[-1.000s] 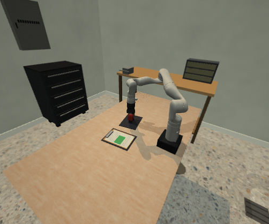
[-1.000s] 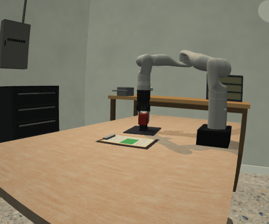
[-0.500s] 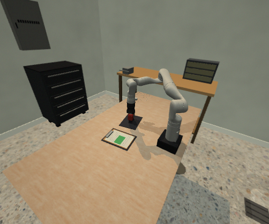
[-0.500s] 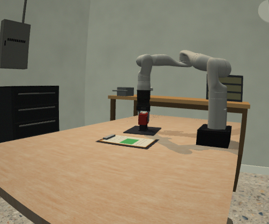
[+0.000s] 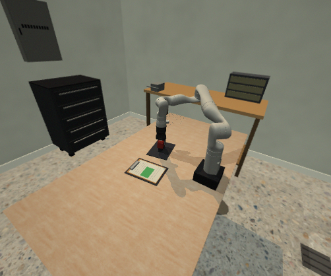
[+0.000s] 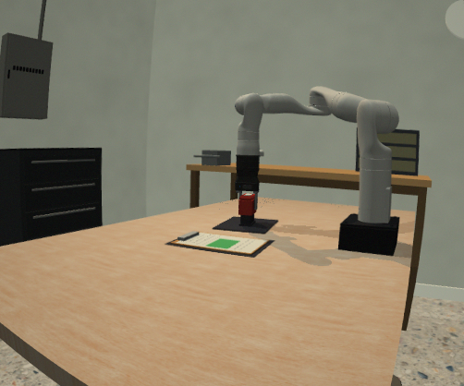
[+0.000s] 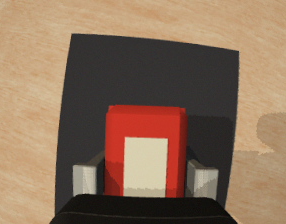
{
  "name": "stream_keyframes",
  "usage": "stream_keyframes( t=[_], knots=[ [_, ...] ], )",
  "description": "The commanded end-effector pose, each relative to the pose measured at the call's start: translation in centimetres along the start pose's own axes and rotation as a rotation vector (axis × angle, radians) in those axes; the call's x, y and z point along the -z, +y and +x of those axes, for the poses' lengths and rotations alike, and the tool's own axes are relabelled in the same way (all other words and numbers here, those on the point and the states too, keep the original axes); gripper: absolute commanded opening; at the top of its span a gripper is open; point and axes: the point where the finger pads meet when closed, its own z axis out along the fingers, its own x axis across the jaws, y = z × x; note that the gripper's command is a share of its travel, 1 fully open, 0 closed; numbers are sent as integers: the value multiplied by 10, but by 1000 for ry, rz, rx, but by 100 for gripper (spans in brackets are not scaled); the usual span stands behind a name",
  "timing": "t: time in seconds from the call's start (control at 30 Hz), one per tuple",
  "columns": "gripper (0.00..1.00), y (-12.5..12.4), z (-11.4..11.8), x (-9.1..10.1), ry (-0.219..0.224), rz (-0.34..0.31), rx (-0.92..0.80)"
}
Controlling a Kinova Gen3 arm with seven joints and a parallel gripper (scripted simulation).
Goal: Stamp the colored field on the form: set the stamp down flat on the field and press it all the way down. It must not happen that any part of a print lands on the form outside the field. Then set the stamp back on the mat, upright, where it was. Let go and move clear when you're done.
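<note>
A red stamp [image 5: 160, 144] [image 6: 247, 204] [image 7: 146, 141] with a cream top stands upright on the dark mat [image 5: 168, 150] [image 6: 262, 225] [image 7: 127, 70]. My gripper [image 5: 161, 142] [image 6: 247, 199] [image 7: 144, 166] reaches straight down over it, and its two grey fingers are shut on the stamp's sides. The form [image 5: 157, 170] [image 6: 245, 247] lies on a clipboard in front of the mat, and its green field [image 5: 147, 172] [image 6: 223, 243] is uncovered. The form is out of the wrist view.
The arm's black base [image 5: 208, 177] [image 6: 368, 234] stands to the right of the form. A black drawer chest [image 5: 70, 112] [image 6: 44, 191] stands at the left wall. A side table [image 5: 219, 99] [image 6: 308, 175] behind carries a small grey box [image 5: 157, 86] [image 6: 215, 157] and a dark rack [image 5: 246, 86].
</note>
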Motion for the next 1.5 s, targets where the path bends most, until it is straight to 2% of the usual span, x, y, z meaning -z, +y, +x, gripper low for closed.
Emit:
stream_keyframes(
  t=[0.0,0.23,0.57,1.03,1.17,1.3,1.37,1.47],
  knots=[
    [58,1,-2,-1,-6,1,-1],
    [58,1,-2,1,-6,1,-2],
    [58,0,-3,38,-5,-1,-6],
    [58,2,-3,39,-6,0,-4],
    [58,12,-5,39,-6,1,-6],
    [58,34,-12,39,-7,1,-15],
    [58,34,-12,39,-7,1,-15],
    [58,58,-18,40,-8,1,-27]
  ],
)
